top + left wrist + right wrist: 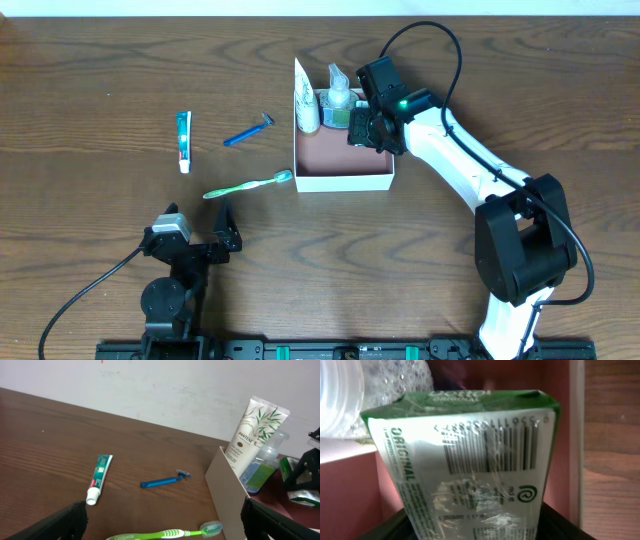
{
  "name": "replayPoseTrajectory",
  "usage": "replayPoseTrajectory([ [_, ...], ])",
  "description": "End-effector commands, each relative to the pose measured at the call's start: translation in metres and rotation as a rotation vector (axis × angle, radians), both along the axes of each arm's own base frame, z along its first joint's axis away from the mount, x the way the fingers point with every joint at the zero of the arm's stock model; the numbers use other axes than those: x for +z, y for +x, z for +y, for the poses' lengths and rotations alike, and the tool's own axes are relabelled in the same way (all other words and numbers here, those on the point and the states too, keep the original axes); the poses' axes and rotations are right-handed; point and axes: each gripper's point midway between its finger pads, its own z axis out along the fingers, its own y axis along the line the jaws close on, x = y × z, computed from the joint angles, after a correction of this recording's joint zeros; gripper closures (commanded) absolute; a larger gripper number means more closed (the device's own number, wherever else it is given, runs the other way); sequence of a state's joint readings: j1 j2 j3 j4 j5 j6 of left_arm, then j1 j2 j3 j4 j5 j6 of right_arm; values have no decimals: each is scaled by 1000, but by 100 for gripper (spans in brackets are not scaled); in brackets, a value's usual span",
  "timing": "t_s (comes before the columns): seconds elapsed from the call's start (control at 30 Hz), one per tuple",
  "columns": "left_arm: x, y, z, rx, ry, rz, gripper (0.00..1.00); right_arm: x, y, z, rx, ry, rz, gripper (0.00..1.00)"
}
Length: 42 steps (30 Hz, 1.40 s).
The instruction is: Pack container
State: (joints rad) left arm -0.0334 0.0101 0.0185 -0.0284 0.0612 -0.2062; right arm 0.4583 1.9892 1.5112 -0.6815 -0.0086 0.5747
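Observation:
The container (pixel 340 180) is a square white box with a pinkish floor at table centre. It holds a white Pantene tube (pixel 306 105) and a clear bottle (pixel 340 92) at its far wall. My right gripper (pixel 366 128) is over its far right corner, opening around a green-and-white soap box (pixel 470 465) that fills the right wrist view. My left gripper (pixel 200 235) is open and empty near the front left, well above the table. A green toothbrush (pixel 248 185), a blue razor (pixel 248 131) and a toothpaste tube (pixel 184 140) lie on the table left of the container.
The container's left wall (pixel 225 485) shows at right in the left wrist view, with the toothbrush head (pixel 212 527) touching or nearly touching it. The razor (pixel 165 480) and toothpaste (pixel 99 479) lie beyond the left gripper.

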Motion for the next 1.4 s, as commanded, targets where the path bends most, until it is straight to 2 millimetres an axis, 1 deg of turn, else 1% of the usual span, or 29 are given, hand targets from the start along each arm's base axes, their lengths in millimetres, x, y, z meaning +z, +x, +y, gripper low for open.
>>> replayPoseTrajectory([
  [0.0, -15, -1, 0, -5, 2, 46, 2, -3, 3, 1, -6, -20, -17, 34],
  [0.4, -15, -1, 0, -5, 2, 46, 2, 3, 14, 5, 25, -15, -73, 33],
  [0.53, -15, -1, 0, -5, 2, 46, 2, 14, 22, 10, 54, -9, -114, 32],
  [0.63, -15, -1, 0, -5, 2, 46, 2, 32, 25, 12, 71, -2, -132, 31],
  [0.7, -15, -1, 0, -5, 2, 46, 2, 49, 22, 11, 70, -6, -132, 31],
  [0.8, -15, -1, 0, -5, 2, 46, 2, 84, 16, -2, 56, -42, -143, 30],
  [0.9, -15, -1, 0, -5, 2, 46, 2, 122, 9, -6, 87, -44, -193, 28],
  [0.97, -15, -1, 0, -5, 2, 46, 2, 149, 4, -18, 71, -64, -244, 26],
  [1.0, -15, -1, 0, -5, 2, 46, 2, 159, 2, -25, 53, -78, -265, 23],
  [1.07, -15, -1, 0, -5, 2, 46, 2, 178, -1, -45, 6, -116, -305, 14],
  [1.13, -15, -1, 0, -5, 2, 46, 2, 190, -3, -72, -55, -158, -324, 1],
  [1.2, -15, -1, 0, -5, 2, 46, 2, 193, -3, -94, -100, -170, -313, 1],
  [1.3, -15, -1, 0, -5, 2, 46, 2, 188, -5, -138, -218, -185, -259, 1],
  [1.37, -15, -1, 0, -5, 2, 46, 2, 184, -6, -163, -282, -189, -228, 1],
])
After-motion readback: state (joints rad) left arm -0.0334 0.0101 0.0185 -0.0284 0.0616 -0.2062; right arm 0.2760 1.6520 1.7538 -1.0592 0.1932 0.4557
